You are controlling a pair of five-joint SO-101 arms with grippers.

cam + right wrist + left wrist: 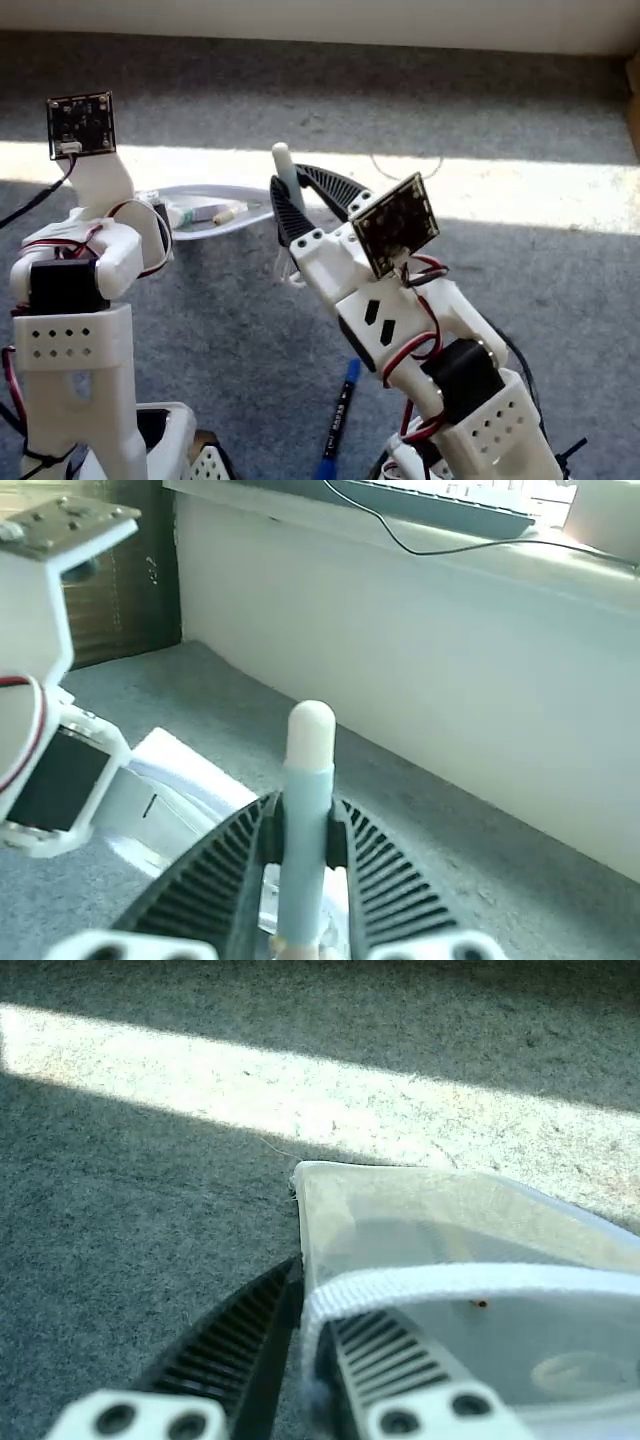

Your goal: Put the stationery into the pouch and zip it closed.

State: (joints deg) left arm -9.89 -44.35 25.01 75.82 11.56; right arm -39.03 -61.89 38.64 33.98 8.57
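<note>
Right pincer (305, 810) grips the pen (310, 730) mid-barrel, looks light and slick, near the floppy pouch (430, 1210), left pincer (312, 1295) pinching its rim.

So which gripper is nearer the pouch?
Left. The left gripper is clamped on the edge of the pouch; the right gripper holds a white-capped pen upright by the middle of its barrel.

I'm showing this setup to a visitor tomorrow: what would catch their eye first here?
The right gripper clamps a pale blue pen upright, white cap up, near the clear pouch, whose edge the left gripper pinches. A blue-capped marker lies on the grey carpet between the arms.
</note>
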